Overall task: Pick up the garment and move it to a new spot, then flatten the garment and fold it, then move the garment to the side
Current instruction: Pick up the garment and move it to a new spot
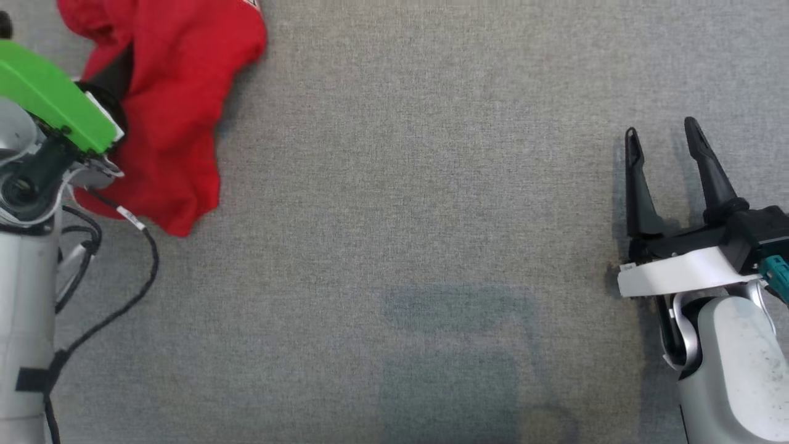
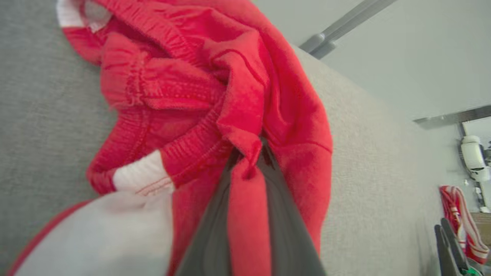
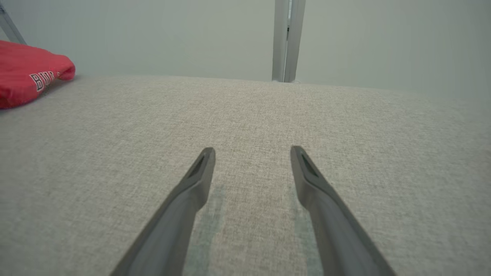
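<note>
Fabric of a red garment [image 1: 179, 92] is seen crumpled at the far left of the grey cloth-covered table [image 1: 400, 216], with its upper part cut off by the top edge of the head view. In the left wrist view a narrow fold of it is pinched between the two dark fingers of the left gripper [image 2: 249, 157], which are clenched tight on the cloth. Ribbed hems and a white trim patch (partly blurred) are shown just beside the grip. A green cover [image 1: 49, 92] is carried on that wrist, and a black cable [image 1: 123, 290] is looped below it. The right gripper [image 1: 661, 129] is held low over bare table at the right, well apart from the garment, with its jaws spread wide and nothing between them. From its wrist camera, white lettering is seen on the garment's edge, and a metal post [image 3: 287, 38] is seen behind the table.
</note>
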You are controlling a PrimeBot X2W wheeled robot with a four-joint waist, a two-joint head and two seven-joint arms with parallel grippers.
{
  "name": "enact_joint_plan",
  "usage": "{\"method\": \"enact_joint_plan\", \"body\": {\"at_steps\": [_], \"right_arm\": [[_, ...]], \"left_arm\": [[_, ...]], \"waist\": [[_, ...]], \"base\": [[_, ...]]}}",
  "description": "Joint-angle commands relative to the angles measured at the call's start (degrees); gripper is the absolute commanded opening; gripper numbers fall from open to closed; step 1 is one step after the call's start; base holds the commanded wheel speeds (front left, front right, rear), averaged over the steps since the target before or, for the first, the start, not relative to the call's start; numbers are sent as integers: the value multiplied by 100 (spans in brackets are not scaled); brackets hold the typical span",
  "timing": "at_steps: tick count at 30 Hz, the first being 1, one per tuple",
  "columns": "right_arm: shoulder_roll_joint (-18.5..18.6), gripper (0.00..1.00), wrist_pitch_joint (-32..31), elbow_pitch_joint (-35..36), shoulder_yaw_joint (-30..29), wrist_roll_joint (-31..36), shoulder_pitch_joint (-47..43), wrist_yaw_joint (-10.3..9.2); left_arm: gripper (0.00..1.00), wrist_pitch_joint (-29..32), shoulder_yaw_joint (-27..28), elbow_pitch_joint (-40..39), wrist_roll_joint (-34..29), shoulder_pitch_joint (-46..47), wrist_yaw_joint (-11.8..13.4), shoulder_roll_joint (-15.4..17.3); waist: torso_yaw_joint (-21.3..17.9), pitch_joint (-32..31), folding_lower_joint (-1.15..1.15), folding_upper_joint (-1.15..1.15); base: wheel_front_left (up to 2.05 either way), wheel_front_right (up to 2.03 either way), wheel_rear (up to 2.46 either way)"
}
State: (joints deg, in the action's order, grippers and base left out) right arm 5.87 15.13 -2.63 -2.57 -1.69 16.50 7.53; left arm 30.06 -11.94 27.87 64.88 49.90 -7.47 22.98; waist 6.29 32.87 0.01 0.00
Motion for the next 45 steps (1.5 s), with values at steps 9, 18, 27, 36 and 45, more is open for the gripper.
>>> {"method": "enact_joint_plan", "body": {"at_steps": [9, 18, 27, 36, 45], "right_arm": [[-266, 100, 1, -313, 108, -304, -270, -8], [-291, 100, 1, -359, 124, -743, -365, -8], [-294, 100, 1, -355, 28, -893, -521, -8], [-294, 100, 1, -340, -28, -815, -666, -8], [-294, 100, 1, -370, 101, -581, -702, -8]], "left_arm": [[0, 790, -311, -3720, 638, -1731, 954, -221], [0, 967, -1639, -5670, -139, -2246, 1580, -638], [0, 89, -2154, -4484, -1434, -1997, 1393, -923], [0, -1269, -1794, -2109, -2211, -1400, 1411, -1120], [100, -1937, -1879, -812, -2177, -1026, 1221, -1716]], "waist": [[-397, -828, -1, 0], [-873, -857, -1, 0], [-1164, -843, -1, 0], [-1175, -999, -1, 0], [-862, -1192, -1, 0]], "base": [[0, 0, 0], [0, 0, 0], [0, 0, 0], [0, 0, 0], [0, 0, 0]]}}
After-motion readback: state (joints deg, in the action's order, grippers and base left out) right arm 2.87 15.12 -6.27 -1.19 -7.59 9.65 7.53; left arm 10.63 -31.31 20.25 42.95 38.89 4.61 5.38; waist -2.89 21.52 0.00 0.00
